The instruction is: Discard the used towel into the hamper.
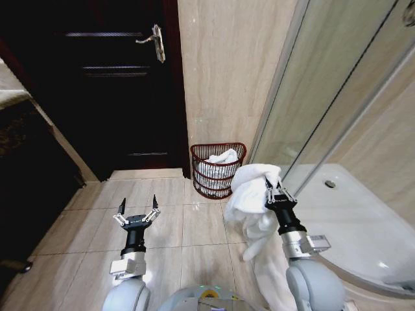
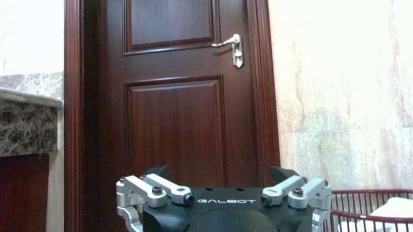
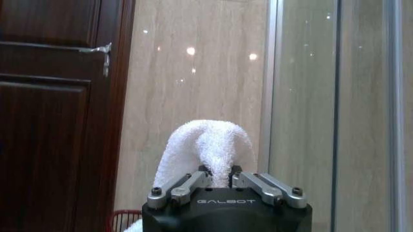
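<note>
Right end effector [image 1: 273,192] pinched on the white towel [image 1: 249,194], raised near the hamper [image 1: 218,170] at the wall, which already holds white cloth. Left end effector [image 1: 137,214] wide, idle over the floor. My worry: the long trailing end could drape outside the rim if I release short.

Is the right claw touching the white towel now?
Touching. In the right wrist view, the right claw is shut on a fold of the white towel; the head view shows the towel hanging from it.
</note>
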